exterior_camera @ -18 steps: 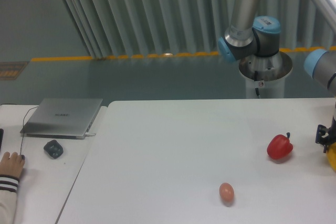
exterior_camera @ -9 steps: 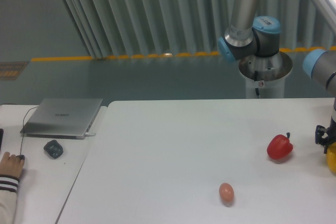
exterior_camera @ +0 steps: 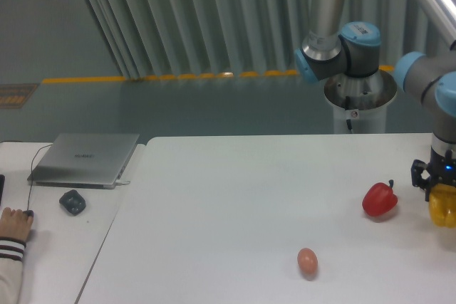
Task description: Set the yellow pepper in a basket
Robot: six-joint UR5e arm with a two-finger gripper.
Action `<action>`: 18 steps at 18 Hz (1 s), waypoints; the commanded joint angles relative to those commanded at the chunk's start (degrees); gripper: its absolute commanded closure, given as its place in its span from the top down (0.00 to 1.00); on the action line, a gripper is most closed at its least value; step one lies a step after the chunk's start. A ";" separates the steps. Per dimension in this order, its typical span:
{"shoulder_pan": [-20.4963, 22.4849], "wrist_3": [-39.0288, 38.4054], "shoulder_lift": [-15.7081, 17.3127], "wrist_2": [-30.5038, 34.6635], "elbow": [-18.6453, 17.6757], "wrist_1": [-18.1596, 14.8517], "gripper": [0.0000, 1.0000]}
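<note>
The yellow pepper [exterior_camera: 442, 206] is glossy and bright yellow at the right edge of the white table, just right of the red pepper. My gripper [exterior_camera: 439, 191] stands right over it with its dark fingers closed around the pepper's top, and the pepper hangs in them slightly above the table. No basket is in view.
A red pepper [exterior_camera: 380, 200] with a dark stem lies just left of the gripper. A tan-orange egg [exterior_camera: 307, 260] lies near the front edge. On the left side table are a laptop [exterior_camera: 85, 159], a dark mouse-like object [exterior_camera: 72, 201] and a person's hand [exterior_camera: 14, 224].
The gripper has moved left into the frame with the yellow pepper, which now shows almost whole; before only a sliver showed at the right edge. The arm's joints shifted left too.
</note>
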 joint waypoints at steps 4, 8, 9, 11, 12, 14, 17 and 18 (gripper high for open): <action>3.33 7.19 1.59 0.09 2.54 -3.95 0.62; 9.21 18.08 2.29 0.09 3.08 -4.92 0.62; 10.80 20.98 2.29 0.17 3.08 -4.92 0.62; 13.87 26.17 2.12 0.00 3.43 -4.84 0.62; 15.19 28.81 1.77 0.00 3.78 -4.83 0.62; 17.74 34.17 1.15 0.00 4.31 -4.57 0.62; 21.17 42.70 -0.86 0.09 5.45 -4.22 0.62; 22.40 45.77 -1.39 0.00 5.54 -4.05 0.62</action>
